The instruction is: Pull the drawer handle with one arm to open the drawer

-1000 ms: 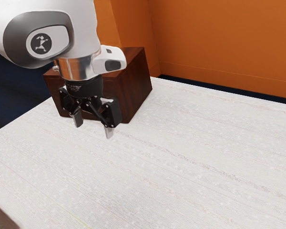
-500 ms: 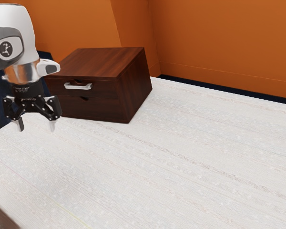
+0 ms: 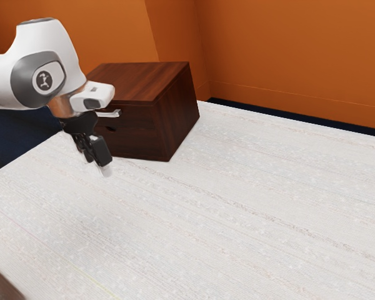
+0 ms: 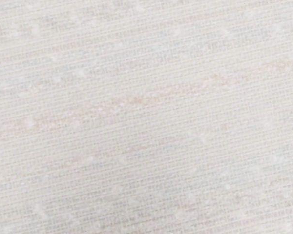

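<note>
A dark wooden drawer cabinet [image 3: 156,100] stands at the table's far left corner in the exterior view. Its upper drawer front carries a pale handle [image 3: 115,114], partly covered by my wrist, and that drawer looks shut. My black gripper [image 3: 97,160] hangs tilted just in front of the cabinet, below the handle and toward the exterior view's left, close above the table. It is open and holds nothing. The wrist view looks straight at the white tabletop [image 4: 146,117].
The white textured table [image 3: 250,212] spreads wide to the exterior view's right and toward the front. Orange walls [image 3: 287,50] rise behind it. A dark floor lies beyond the table's left edge.
My arm swung from in front of the cabinet out to the left, then came back right toward the drawer front. My hand has turned and tilted.
</note>
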Controlling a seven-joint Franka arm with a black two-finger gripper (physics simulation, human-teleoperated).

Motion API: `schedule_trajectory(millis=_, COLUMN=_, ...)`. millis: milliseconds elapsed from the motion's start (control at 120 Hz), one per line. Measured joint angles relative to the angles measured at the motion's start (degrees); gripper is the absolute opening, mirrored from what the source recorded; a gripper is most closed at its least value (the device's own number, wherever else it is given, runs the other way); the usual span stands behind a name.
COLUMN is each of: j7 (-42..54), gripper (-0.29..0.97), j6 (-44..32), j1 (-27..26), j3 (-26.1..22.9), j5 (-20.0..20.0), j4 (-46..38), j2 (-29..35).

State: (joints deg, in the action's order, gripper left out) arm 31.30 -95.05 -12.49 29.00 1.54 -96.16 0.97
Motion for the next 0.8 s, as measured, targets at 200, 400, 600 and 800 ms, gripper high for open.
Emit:
schedule_trajectory(millis=200, j7=16.9, gripper=0.68, j6=-2.3, j1=-1.1, j3=-0.2, j5=2.7, j4=1.1, j2=0.9)
schedule_trajectory(millis=400, j7=28.2, gripper=0.68, j6=-3.5, j1=4.1, j3=-0.1, j5=5.5, j4=4.3, j2=-4.0)
schedule_trajectory(millis=600, j7=36.4, gripper=0.68, j6=-6.8, j1=2.5, j3=-2.0, j5=9.2, j4=13.0, j2=-12.7)
schedule_trajectory(millis=800, j7=41.9, gripper=0.68, j6=-11.5, j1=4.1, j3=-4.0, j5=12.7, j4=14.0, j2=-13.5)
